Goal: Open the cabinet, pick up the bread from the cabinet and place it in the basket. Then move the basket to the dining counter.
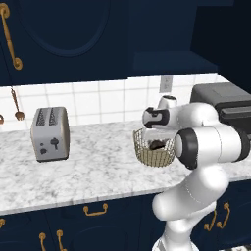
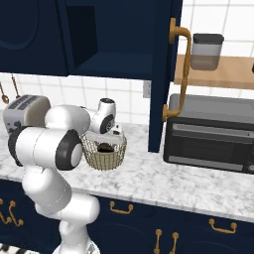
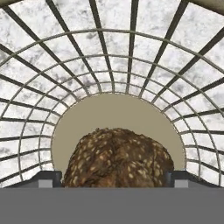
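Note:
The tan wire basket stands on the marble worktop, and my arm bends down into it from above. Looking along the hand, I see the brown lumpy bread held above the basket's round floor. My gripper is closed on the bread, with one fingertip on either side of the loaf. The bread shows dark through the mesh. The navy cabinet's door stands open to the right of the basket, and its shelf is bare. The dining counter is out of view.
A silver toaster stands to the left of the basket. A dark toaster oven sits to its right, past the open door. A grey jar rests on a wooden shelf above it. Brass-handled drawers run below the worktop.

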Tool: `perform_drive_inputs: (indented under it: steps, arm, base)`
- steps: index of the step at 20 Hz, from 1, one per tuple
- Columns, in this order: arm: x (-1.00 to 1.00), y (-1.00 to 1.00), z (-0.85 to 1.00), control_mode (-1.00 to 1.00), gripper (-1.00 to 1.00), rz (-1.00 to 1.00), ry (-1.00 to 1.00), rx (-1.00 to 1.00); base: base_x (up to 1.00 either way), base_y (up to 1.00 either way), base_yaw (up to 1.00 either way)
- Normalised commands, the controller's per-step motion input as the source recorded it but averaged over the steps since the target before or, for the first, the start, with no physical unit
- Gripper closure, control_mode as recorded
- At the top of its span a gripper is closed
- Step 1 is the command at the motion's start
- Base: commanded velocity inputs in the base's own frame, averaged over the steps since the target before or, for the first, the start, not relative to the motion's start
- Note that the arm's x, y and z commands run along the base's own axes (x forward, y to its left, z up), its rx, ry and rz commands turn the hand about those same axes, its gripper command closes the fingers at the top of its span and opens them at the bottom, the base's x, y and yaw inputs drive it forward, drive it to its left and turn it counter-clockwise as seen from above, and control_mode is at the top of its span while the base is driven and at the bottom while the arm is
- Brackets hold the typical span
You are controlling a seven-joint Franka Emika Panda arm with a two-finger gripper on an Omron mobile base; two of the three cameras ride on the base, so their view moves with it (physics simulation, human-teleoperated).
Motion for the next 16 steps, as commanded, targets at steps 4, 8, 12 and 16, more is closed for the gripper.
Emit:
perform_drive_inputs:
  steps: [4, 8, 12, 16]
  arm:
    - [0.39, 0.00, -0.48, -1.00, 1.00, 0.00, 0.01, 0.00]
    - [0.20, 0.00, -0.31, -1.00, -1.00, 0.00, 0.00, 0.00]
    - [0.00, 0.01, -0.01, -1.00, -1.00, 0.00, -0.01, 0.00]
    - [0.00, 0.00, 0.01, -1.00, -1.00, -0.01, -0.03, 0.00]
  base:
    - [0.00, 0.00, 0.00]
    - [0.00, 0.00, 0.00]
    - [0.00, 0.00, 0.00]
    - [0.00, 0.00, 0.00]
